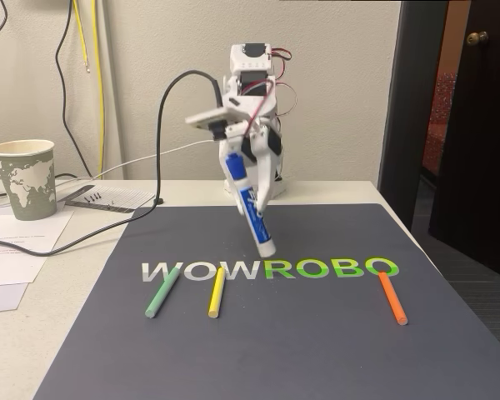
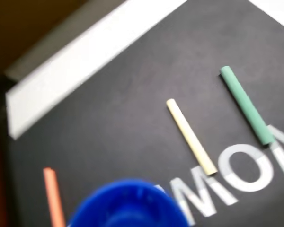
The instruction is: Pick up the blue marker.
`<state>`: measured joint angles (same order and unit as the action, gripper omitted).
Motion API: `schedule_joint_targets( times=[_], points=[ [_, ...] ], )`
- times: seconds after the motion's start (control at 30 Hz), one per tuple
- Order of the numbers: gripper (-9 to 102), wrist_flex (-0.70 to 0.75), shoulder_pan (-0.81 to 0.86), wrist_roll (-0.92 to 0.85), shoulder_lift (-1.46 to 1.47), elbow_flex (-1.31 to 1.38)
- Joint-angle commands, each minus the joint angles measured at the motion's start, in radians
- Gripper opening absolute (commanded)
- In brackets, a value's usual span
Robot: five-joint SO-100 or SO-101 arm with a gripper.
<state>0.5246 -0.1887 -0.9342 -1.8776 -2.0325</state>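
The blue marker (image 1: 252, 210) hangs tilted in my gripper (image 1: 253, 197), blue cap uppermost and white end pointing down to the right, just above the "WOWROBO" lettering. The gripper is shut on its upper part, over the back middle of the dark mat (image 1: 317, 350). Whether the lower tip touches the mat I cannot tell. In the wrist view the marker's blue cap (image 2: 128, 204) is a blurred round shape at the bottom edge.
Thin sticks lie on the mat: green (image 1: 162, 292) (image 2: 246, 105), yellow (image 1: 217, 292) (image 2: 191, 137) and orange (image 1: 392, 297) (image 2: 53, 196). A paper cup (image 1: 25, 179), papers (image 1: 17, 242) and a black cable (image 1: 160, 125) sit at the left. A dark door (image 1: 475, 125) stands at right.
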Motion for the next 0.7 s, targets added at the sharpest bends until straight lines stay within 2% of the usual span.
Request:
schedule_joint_targets(
  times=[0.0,0.2,0.4,0.67],
  points=[
    [0,-0.017,0.023,0.264,-0.072,0.058],
    [0,0.089,0.061,0.509,-0.054,0.179],
    [0,0.067,0.092,0.761,-0.057,0.190],
    [0,0.043,0.127,0.973,-0.049,0.207]
  ],
)
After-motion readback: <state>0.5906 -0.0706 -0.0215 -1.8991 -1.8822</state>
